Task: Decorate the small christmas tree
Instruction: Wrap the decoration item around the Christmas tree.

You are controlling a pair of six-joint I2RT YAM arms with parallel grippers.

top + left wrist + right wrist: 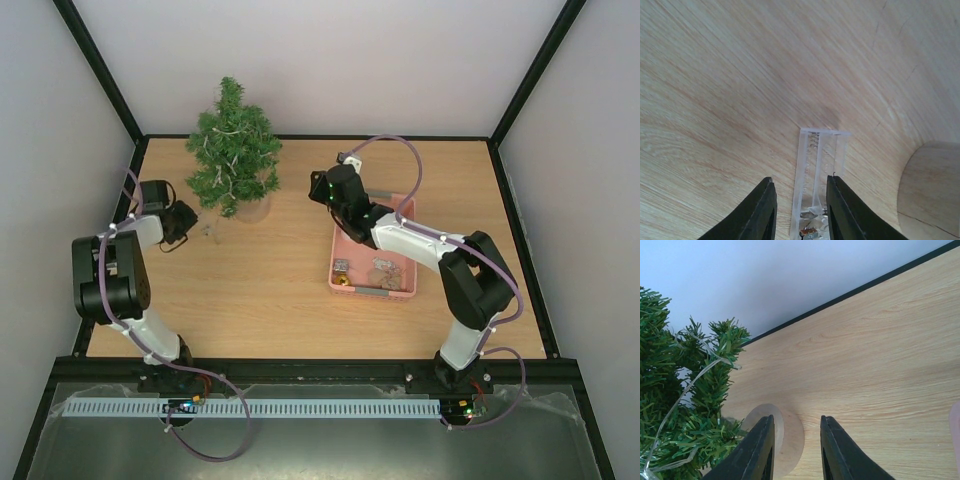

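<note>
Surroundings: we see a pale wood-grain desk point(270, 300) boxed in by white walls and a black frame.
Small christmas tree point(233, 150): it stands upright near the far edge of the desk, left of the middle, on a round pale base point(790, 437).
Tree trimming: a thin clear light string point(687, 385) is draped over the dark green branches.
Left pincer point(800, 179): it is low over the desk, just left of the tree and pointing down at the wood. Its two fingers stand a little apart.
Clear case point(822, 155): we find a small see-through plastic box with a metal spring inside, flat on the desk. Its near end reaches in between the left fingers. The finger on the left of that view stands clear of it. The other finger overlaps its edge, and we cannot tell whether they touch.
Right pincer point(796, 419): it hangs above the desk between the tree and the basket, aimed at the tree's base. Its fingers are spread and we see only desk and base through the gap.
Pink basket point(370, 292): it sits right of the middle under the right arm, with a few small trinkets lying in it, too small for us to name.
</note>
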